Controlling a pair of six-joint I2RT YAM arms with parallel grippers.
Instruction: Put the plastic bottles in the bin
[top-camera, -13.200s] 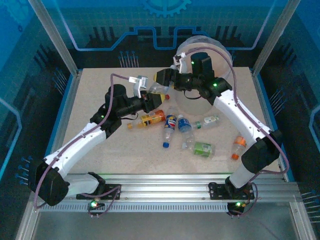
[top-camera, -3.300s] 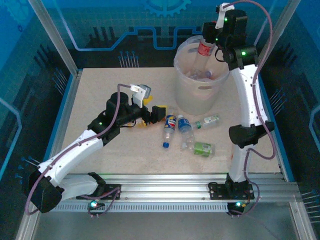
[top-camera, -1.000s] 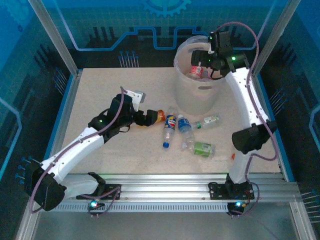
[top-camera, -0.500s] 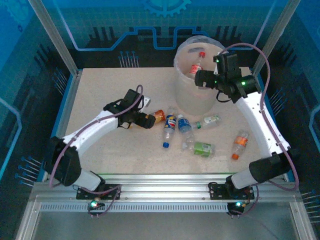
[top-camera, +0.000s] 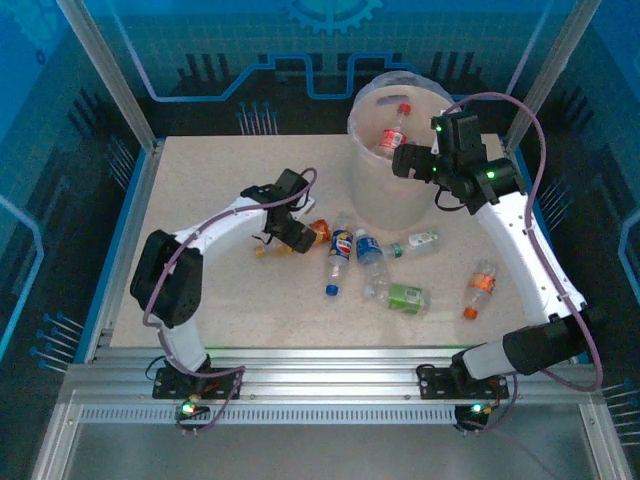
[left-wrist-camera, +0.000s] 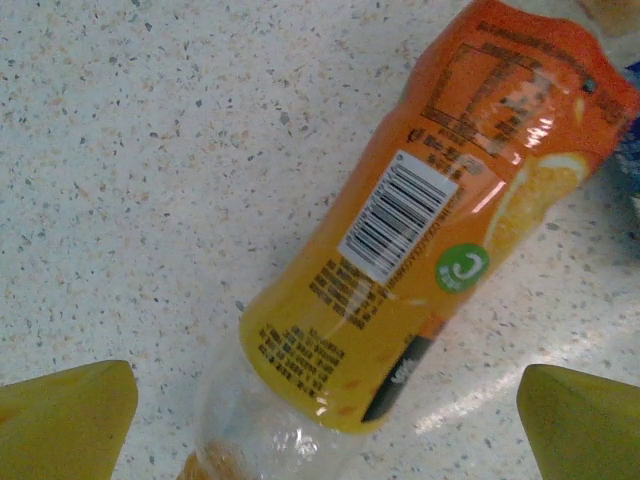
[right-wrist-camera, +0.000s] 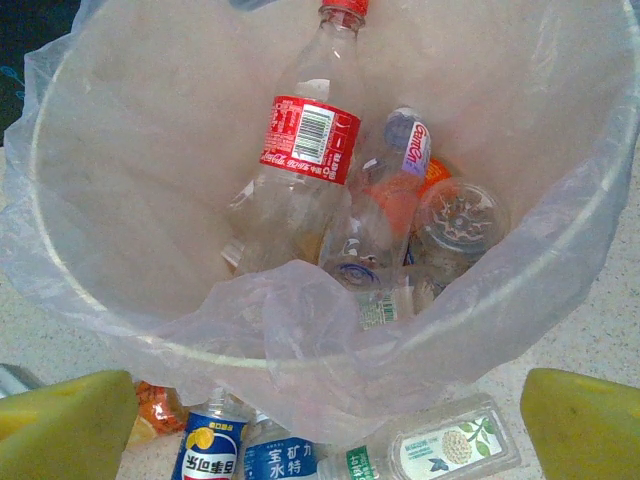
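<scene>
L wrist cam: barcode (left-wrist-camera: 400, 215) on orange bottle (left-wrist-camera: 430, 250); top cam: blur.

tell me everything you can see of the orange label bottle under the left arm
The orange-labelled bottle lies on its side on the speckled table, slanting across the left wrist view. Clear plastic; the orange wrap carries a white barcode, a green round mark and an orange-slice picture. The open yellow fingers flank its clear end, not touching.
</scene>
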